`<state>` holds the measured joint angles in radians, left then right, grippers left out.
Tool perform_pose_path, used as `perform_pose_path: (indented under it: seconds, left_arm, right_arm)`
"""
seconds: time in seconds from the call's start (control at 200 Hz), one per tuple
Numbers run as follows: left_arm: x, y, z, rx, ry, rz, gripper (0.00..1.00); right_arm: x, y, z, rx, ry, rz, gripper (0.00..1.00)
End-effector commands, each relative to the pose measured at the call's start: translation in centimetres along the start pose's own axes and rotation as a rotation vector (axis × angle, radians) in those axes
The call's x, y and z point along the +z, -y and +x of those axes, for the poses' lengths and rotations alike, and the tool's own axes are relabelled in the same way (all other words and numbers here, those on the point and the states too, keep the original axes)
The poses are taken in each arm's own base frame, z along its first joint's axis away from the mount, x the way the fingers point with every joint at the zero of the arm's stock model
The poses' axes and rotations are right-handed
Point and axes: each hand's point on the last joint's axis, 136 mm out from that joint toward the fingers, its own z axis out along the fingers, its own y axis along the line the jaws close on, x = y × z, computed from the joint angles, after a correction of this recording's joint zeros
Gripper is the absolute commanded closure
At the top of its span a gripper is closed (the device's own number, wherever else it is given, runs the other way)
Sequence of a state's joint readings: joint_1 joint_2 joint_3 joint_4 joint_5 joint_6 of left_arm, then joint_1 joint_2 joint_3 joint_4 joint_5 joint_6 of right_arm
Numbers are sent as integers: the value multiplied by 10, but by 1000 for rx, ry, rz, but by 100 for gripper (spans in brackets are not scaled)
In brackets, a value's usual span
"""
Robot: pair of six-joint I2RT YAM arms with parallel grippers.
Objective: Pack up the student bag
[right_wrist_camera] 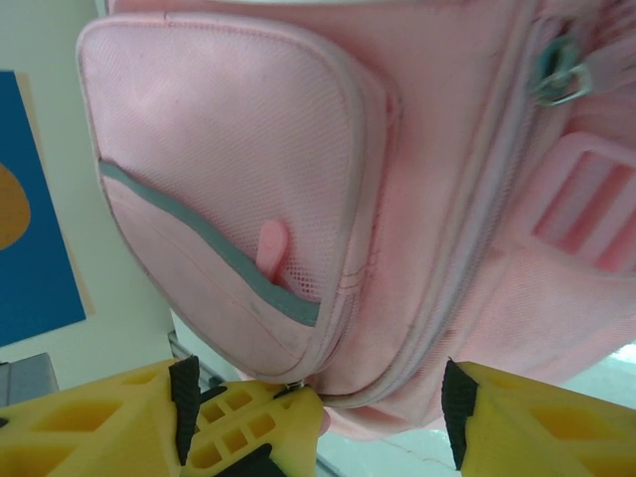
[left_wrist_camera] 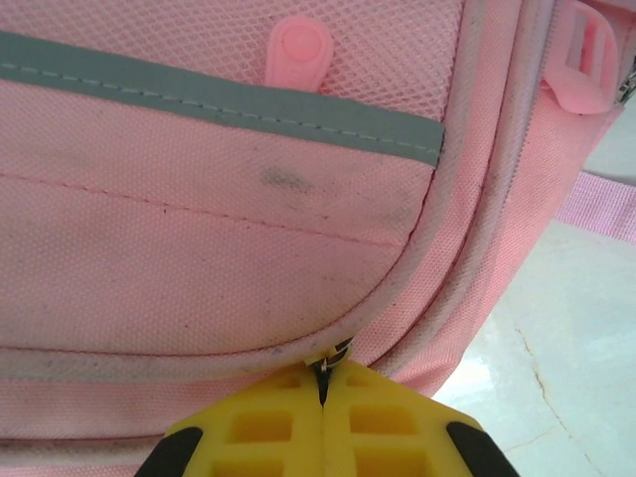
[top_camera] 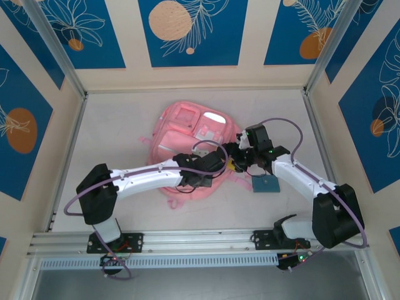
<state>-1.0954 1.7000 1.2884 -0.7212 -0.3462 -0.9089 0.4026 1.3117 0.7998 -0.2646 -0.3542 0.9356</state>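
Observation:
The student bag [top_camera: 184, 140] lies flat mid-table, a pink backpack with its front pocket [left_wrist_camera: 199, 248] facing up. My left gripper [top_camera: 226, 165] reaches across to the bag's right side. Its yellow fingers [left_wrist_camera: 323, 397] are shut on a small metal zipper pull [left_wrist_camera: 338, 353] at the corner of that pocket. My right gripper [top_camera: 239, 156] sits just beyond, open wide [right_wrist_camera: 320, 402] around the same corner of the bag [right_wrist_camera: 229, 149]. The left gripper's fingers [right_wrist_camera: 253, 427] show between the right one's pads, and the right pads touch nothing.
A small teal case [top_camera: 267, 184] lies on the table right of the bag, under the right forearm. A pink strap [left_wrist_camera: 601, 204] trails onto the pale tabletop [left_wrist_camera: 556, 368]. A second zipper slider [right_wrist_camera: 556, 75] sits higher on the bag. Walls close in the back and sides.

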Motion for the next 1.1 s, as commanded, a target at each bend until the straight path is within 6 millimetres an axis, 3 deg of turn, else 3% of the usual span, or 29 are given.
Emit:
perform_pose_path:
  seconds: [0.0,0.25,0.475,0.64,0.91,1.01,1.09]
  left_arm:
    - [-18,1,-17,26,71,25,100]
    - [-18,-2,-15,23,75,32,100]
    - [-24,-17,-18,99,86,-21,100]
    - [-27,-41,-15,181,80,-71,100]
    - [-20,-97,-4,187,41,-129,100]
    - [-21,-93,-8,193,68,-64,100]
    - [-24,-77,-11,210,86,25,100]
  right_arm:
    - [11,-11,9,24,-65,-52,36]
    - [32,-6,5,73,-87,-6,46]
    - [40,-1,-2,56,-81,39,80]
    - [34,19,-16,40,-3,150,94]
    - [20,32,-41,22,89,212,96]
    - [17,24,-42,11,76,174,93]
    - [12,16,-40,1,79,133,78]
